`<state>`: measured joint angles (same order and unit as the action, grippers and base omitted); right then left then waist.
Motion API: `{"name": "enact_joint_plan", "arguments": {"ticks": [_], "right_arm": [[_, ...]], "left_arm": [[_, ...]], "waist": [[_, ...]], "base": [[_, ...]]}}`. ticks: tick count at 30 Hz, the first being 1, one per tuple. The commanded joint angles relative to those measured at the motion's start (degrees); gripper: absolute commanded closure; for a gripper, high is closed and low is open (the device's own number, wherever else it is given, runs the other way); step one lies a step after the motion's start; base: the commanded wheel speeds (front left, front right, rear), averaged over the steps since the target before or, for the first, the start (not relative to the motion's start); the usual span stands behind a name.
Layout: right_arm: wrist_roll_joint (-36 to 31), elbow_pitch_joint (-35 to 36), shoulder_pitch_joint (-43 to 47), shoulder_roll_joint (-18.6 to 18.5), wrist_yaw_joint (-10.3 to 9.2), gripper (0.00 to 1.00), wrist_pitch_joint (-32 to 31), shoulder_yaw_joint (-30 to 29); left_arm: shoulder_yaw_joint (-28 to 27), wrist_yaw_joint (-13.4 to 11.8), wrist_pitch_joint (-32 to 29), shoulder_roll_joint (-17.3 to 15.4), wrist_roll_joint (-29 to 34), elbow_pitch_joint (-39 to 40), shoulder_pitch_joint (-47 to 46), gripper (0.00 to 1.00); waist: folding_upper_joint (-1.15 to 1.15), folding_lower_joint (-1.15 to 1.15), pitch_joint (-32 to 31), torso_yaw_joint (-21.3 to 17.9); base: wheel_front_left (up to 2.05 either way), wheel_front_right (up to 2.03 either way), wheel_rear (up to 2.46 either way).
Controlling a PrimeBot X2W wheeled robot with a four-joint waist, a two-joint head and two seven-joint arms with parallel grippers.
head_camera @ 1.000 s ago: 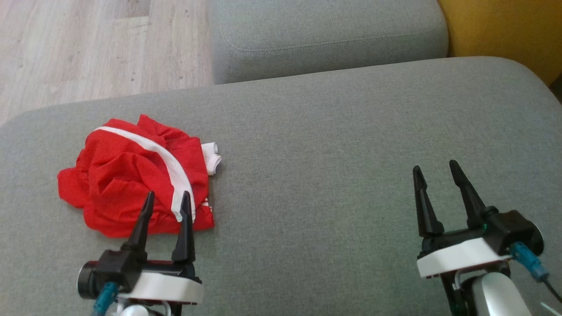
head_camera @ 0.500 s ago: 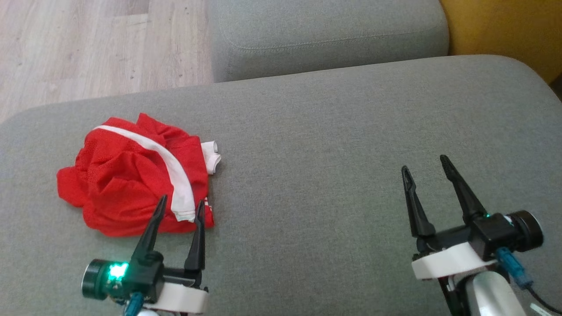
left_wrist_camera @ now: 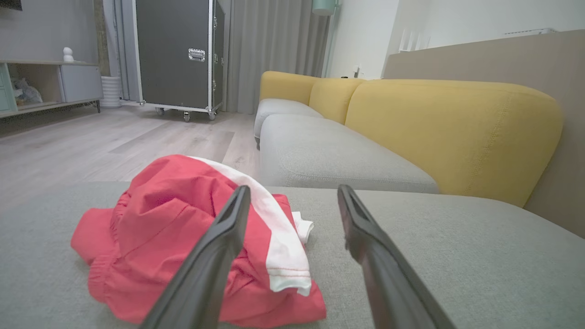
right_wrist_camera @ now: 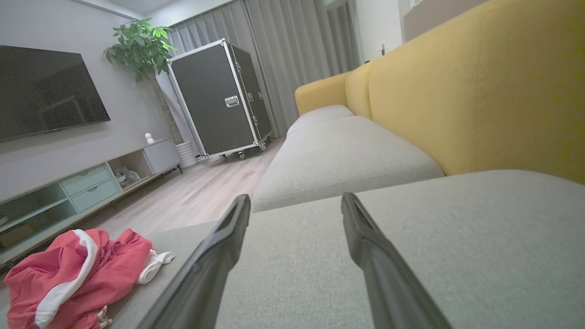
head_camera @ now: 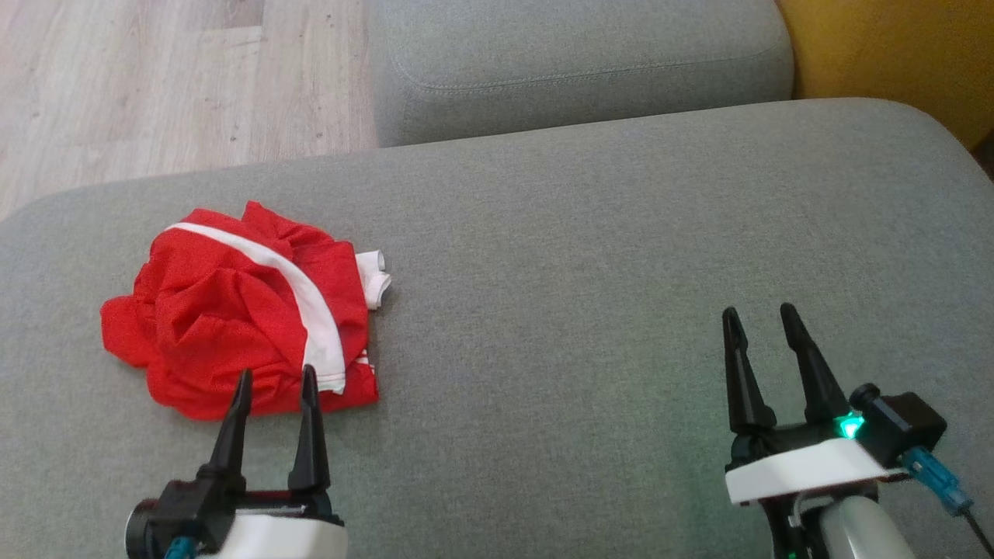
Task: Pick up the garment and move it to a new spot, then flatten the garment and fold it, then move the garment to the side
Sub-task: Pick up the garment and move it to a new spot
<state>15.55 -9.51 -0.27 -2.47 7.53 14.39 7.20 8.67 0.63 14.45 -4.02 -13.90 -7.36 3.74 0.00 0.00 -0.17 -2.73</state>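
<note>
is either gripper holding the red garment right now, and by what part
Nothing is held. Both the left gripper and the right gripper are open; the garment lies crumpled on the grey cushion.

One red garment [head_camera: 233, 326]. Two grippers — the left gripper [head_camera: 277, 373] just before the garment, the right gripper [head_camera: 759, 310] well to its right — with two dark fingers [head_camera: 231, 427] each, four in all. Three grey seat cushions [left_wrist_camera: 320, 160]: one under the garment, two beyond it. Three yellow back cushions [left_wrist_camera: 457, 128]. One black wheeled case [left_wrist_camera: 180, 55], one television [right_wrist_camera: 45, 91] and one potted plant [right_wrist_camera: 139, 45], all far beyond the garment.
</note>
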Motion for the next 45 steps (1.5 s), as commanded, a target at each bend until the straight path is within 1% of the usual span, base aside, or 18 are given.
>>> {"name": "enact_joint_plan", "arguments": {"ticks": [1, 5, 9, 18, 26, 38, 45], "right_arm": [[0.6, 1.1, -0.8, -0.4, -0.04, 0.0, 0.6, 1.5], [1.3, -0.8, -1.3, -0.4, -0.04, 0.0, 0.6, 1.6], [1.7, -1.5, -1.6, -0.4, -0.04, 0.0, 0.6, 1.8], [1.7, -1.5, -1.8, -0.4, -0.04, 0.0, 0.6, 2.8], [1.9, -1.7, -1.5, -0.4, -0.04, 0.0, 0.6, 5.0], [2.9, -2.3, -0.5, -0.4, -0.04, 0.0, 0.6, 8.6], [3.7, -2.4, -0.1, -0.4, -0.04, 0.0, 0.6, 10.6]], "left_arm": [[-2.4, 0.5, 0.5, 0.4, -0.4, 1.3, -1.5, 0.0], [-3.0, 1.6, 0.5, 0.8, -0.4, -0.3, -1.2, 0.0], [-3.4, 2.1, 0.5, 1.0, -0.2, -0.9, -1.3, 0.0], [-4.0, 1.9, 0.5, 1.1, -1.0, -0.6, -1.4, 0.0], [-5.1, 1.4, 0.5, 1.1, -0.9, -0.8, -0.9, 0.0], [-8.4, 2.6, 0.5, 1.1, 0.1, -1.6, 0.4, 0.0], [-9.4, 3.1, 0.5, 1.1, 0.5, -1.8, 1.4, 0.0]], "waist": [[0.0, 0.0, -0.1, 0.0], [0.0, 0.0, -0.2, -0.1], [0.0, 0.0, -0.3, -0.1], [0.0, 0.0, -0.5, 0.8], [0.0, 0.0, -1.6, 4.1], [0.0, 0.0, -4.0, 10.3], [0.0, 0.0, -4.9, 12.8]], "base": [[0.0, 0.0, 0.0], [0.0, 0.0, 0.0], [0.0, 0.0, 0.0], [0.0, 0.0, 0.0], [0.0, 0.0, 0.0], [0.0, 0.0, 0.0], [0.0, 0.0, 0.0]]}}
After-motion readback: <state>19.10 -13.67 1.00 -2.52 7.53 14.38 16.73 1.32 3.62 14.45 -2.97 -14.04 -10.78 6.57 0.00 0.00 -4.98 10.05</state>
